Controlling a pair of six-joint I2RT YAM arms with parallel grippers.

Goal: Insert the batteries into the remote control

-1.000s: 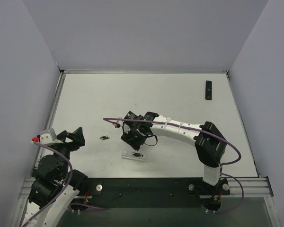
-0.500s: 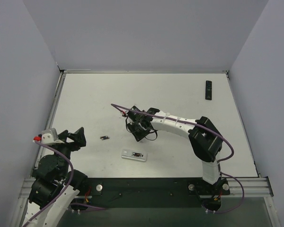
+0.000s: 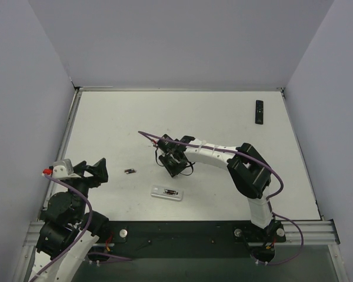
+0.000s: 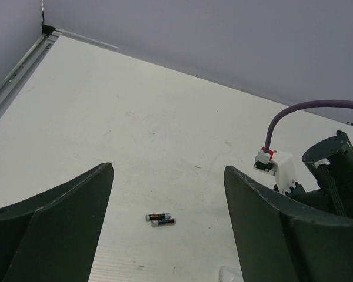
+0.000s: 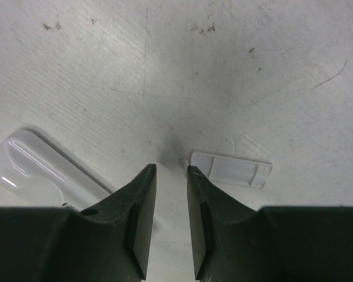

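Two dark batteries (image 3: 129, 171) lie side by side on the table; in the left wrist view they (image 4: 160, 220) sit between my wide-open left fingers. My left gripper (image 3: 97, 170) is open and empty, left of them. A white remote (image 3: 166, 192) lies face down near the front, something dark in its open compartment. My right gripper (image 3: 175, 167) points down just beyond it. In the right wrist view its jaws (image 5: 170, 169) stand narrowly apart with nothing between them. The white battery cover (image 5: 232, 170) lies flat, touching the right fingertip. The white remote's end (image 5: 38, 176) shows at left.
A black remote (image 3: 259, 111) lies at the far right of the table. Grey walls close the table on three sides. The right arm's wrist and purple cable (image 4: 332, 167) show at the right of the left wrist view.
My right gripper has moved down toward the table just beyond the white remote. The left arm and the two batteries have not moved.
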